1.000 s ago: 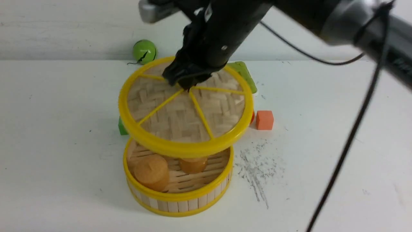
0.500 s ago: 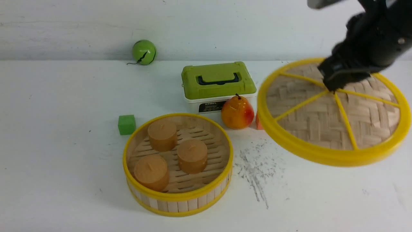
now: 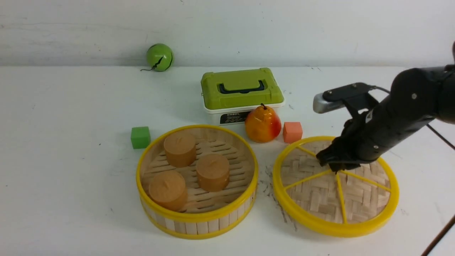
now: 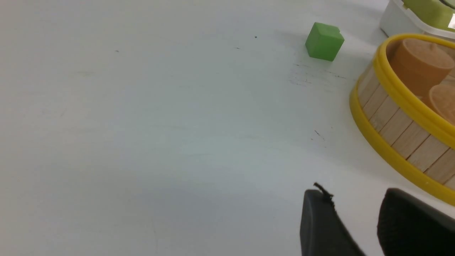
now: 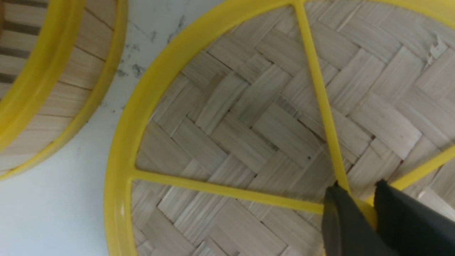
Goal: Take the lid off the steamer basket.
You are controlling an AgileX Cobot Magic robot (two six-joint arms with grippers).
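Note:
The steamer basket (image 3: 199,224) stands open at the front centre with three brown cylinders (image 3: 179,149) inside. The lid (image 3: 312,199) is held barely above the table just right of the basket, apart from it. My right gripper (image 3: 332,166) is shut on the lid's centre knob. In the right wrist view its fingers (image 5: 357,192) pinch the yellow knob, above the woven lid (image 5: 249,135), with the basket wall (image 5: 46,89) beside it. My left gripper (image 4: 355,195) is open and empty, low over the table near the basket's wall (image 4: 391,128); it is out of the front view.
A green-lidded white box (image 3: 241,90) stands behind the basket, with a pear (image 3: 262,124) and an orange cube (image 3: 292,132) in front of it. A green cube (image 3: 140,137) sits left of the basket. A green ball (image 3: 159,57) lies by the back wall.
My right gripper carried the lid from above the basket to the right, then lowered it almost to the table beside the basket. The basket's inside is now uncovered.

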